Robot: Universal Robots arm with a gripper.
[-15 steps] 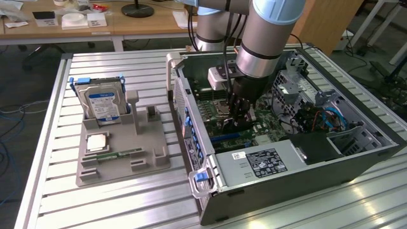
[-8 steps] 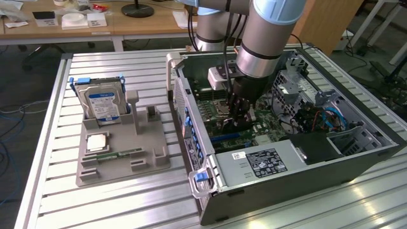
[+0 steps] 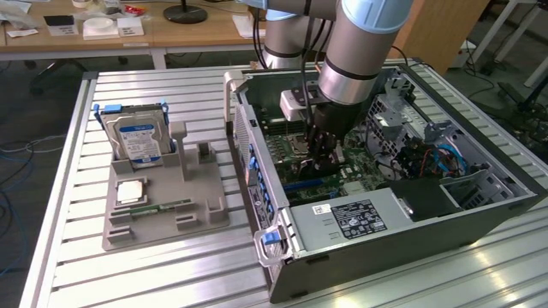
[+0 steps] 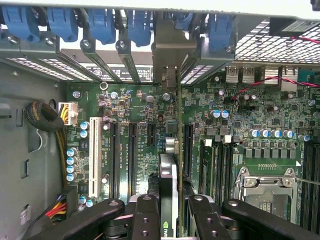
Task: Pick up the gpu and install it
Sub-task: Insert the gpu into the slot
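A ribbed metal table (image 3: pixel 68 269) fills most of the exterior view. On its left half sits a grey tray (image 3: pixel 163 224) with a blue-labelled drive (image 3: pixel 140 142) standing upright in it. An open case (image 3: pixel 411 237) lies on its side across the right half, its board (image 3: pixel 364 178) facing up. Wooden desks (image 3: pixel 171 35) with small boxes run along the upper left of the frame, and cables (image 3: pixel 10 160) trail over the floor at the left edge.

The arm (image 3: pixel 360 51) comes down from the top centre into the case, with the claw (image 3: pixel 321 162) low over the board.

In the wrist view the claw (image 4: pixel 174 200) grasps the gpu (image 4: pixel 169 175), one black finger (image 4: pixel 146 210) on each face. The card stands edge-on over the board, between black slots (image 4: pixel 114 160) and the socket (image 4: pixel 265 192). It runs straight out from the claw to the case's rear wall. There its bracket (image 4: pixel 172 50) sits in a slot opening among blue latches (image 4: pixel 100 22). Whether the card's edge is seated in a slot cannot be told.
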